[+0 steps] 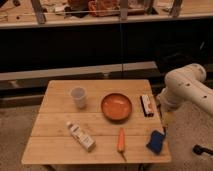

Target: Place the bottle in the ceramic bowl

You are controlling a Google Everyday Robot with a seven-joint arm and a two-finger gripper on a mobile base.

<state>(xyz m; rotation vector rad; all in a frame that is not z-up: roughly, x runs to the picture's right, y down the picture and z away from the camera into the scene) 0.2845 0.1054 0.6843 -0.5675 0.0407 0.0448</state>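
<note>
The small whitish bottle with brownish label markings lies on its side at the front left of the wooden table. The shallow orange-red ceramic bowl stands empty at the table's middle, right of and behind the bottle. My white arm reaches in from the right. My gripper hangs at the table's right edge, well to the right of the bowl and far from the bottle. It holds nothing that I can see.
A translucent white cup stands left of the bowl. An orange carrot lies in front of the bowl. A blue object sits at the front right corner. A dark rectangular object lies at the right edge.
</note>
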